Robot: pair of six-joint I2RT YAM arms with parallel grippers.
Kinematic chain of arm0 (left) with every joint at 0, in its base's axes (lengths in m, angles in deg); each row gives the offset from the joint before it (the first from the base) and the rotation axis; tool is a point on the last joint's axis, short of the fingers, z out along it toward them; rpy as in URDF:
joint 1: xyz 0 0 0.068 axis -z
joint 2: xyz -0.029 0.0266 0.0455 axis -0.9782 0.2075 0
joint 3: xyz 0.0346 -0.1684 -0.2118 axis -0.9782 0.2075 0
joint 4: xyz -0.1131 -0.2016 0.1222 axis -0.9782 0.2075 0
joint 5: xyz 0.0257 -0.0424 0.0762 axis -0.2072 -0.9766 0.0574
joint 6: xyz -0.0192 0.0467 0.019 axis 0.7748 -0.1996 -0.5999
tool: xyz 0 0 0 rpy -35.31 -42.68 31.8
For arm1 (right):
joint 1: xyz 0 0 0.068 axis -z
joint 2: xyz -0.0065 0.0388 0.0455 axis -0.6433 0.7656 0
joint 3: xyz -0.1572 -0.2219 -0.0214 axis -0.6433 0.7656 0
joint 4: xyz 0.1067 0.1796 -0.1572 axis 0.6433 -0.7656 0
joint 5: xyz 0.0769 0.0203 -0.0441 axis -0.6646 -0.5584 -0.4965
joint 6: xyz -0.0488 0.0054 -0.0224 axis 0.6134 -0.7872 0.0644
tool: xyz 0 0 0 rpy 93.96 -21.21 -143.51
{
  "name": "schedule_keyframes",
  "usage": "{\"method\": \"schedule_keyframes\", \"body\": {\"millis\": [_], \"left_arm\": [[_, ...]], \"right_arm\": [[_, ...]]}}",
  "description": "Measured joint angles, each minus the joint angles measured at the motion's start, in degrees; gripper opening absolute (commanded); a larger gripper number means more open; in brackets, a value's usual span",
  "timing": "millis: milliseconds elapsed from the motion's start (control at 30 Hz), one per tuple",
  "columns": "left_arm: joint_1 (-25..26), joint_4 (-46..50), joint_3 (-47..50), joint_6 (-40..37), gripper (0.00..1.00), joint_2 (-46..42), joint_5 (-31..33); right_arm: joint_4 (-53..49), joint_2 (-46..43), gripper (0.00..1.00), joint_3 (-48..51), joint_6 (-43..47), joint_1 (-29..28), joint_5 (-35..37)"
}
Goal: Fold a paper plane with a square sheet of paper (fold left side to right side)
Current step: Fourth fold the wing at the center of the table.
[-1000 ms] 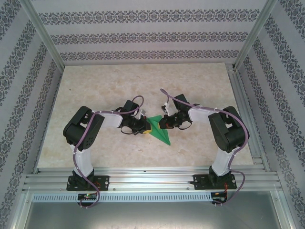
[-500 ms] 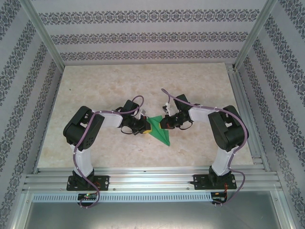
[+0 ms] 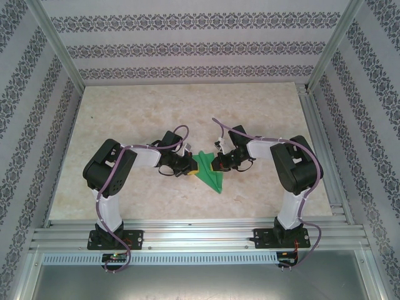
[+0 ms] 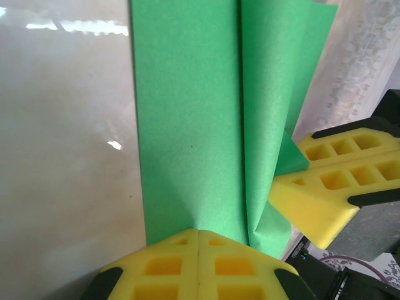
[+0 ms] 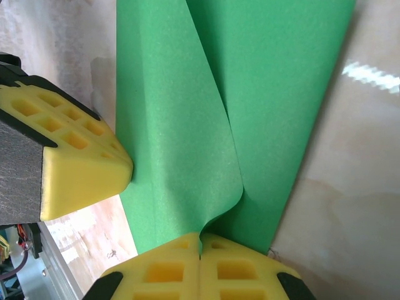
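1. Leftmost, the left end effector [image 4: 198, 232] has its jaws closed flat against each other. Its tips are set down at the left edge of the paper [image 3: 209, 172]. I cannot tell whether any paper is caught between them. It reads as a hold-down that pins that side to the worktop [image 3: 125, 112], so the paper cannot slide or turn while the other side is worked.
2. Between the two end effectors, at mid-worktop, the paper is already narrowed to a pointed shape with its tip toward the near edge. A long crease runs its length. The layer left of the crease lies flat, and the layer right of it stands up in a soft curl.
3. On the right, the right end effector [image 5: 200, 236] is also fully closed. The edge of the raised flap curls into the seam between its tips, so it appears to have that flap pinched. The likely purpose is to steer the flap over the crease.
4. Judged from this, the fold is only partly made. The flap needs laying flat and pressing, and too hard a pull against the pinned side could tear or skew it.
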Motion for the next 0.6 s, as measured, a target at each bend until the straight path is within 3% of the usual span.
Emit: {"method": "schedule_keyframes", "body": {"millis": [200,433,600], "left_arm": [[0.00,0.00,0.00,0.00,0.00,0.00,-0.02],[0.00,0.00,0.00,0.00,0.00,0.00,-0.02],[0.00,0.00,0.00,0.00,0.00,0.00,0.00]], "right_arm": [[-0.02,0.00,0.03,0.00,-0.04,0.00,0.00],[-0.07,-0.90,0.28,0.00,-0.31,-0.02,-0.04],[-2.86,-7.34,0.43,-0.04,-0.04,-0.52,2.99]]}}
